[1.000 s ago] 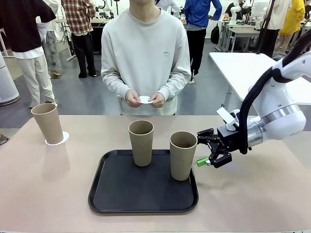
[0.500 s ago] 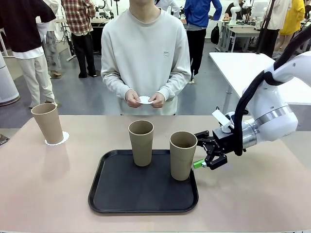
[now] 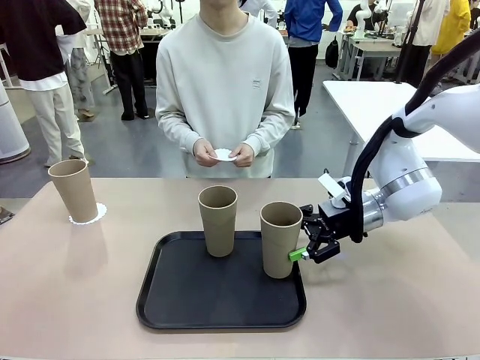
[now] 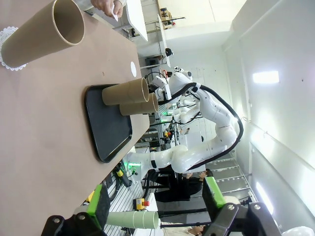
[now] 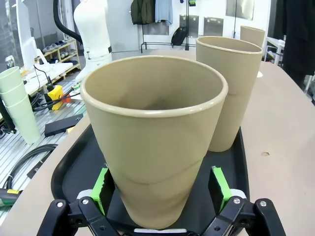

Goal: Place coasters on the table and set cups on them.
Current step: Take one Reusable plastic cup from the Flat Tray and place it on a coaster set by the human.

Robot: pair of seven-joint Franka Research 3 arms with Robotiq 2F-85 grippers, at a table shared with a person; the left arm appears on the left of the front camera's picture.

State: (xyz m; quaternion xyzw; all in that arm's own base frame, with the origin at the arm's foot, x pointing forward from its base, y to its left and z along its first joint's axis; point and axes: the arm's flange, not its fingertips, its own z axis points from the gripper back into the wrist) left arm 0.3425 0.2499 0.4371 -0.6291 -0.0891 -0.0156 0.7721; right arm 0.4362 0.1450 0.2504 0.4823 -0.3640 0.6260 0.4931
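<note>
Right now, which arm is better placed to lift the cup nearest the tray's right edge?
Right. Its open pincer straddles that cup, a pad on each side; the left pincer hangs far from the tray.

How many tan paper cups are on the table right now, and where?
3. One cup stands on a doily at the table's left end. Two stand on the black tray: one near its far edge, one at its right edge, between the open right gripper's fingers.

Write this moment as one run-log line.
right tool: open around nearest cup on tray | left tool: open | left cup: on coaster | person: holding spare coaster
</note>
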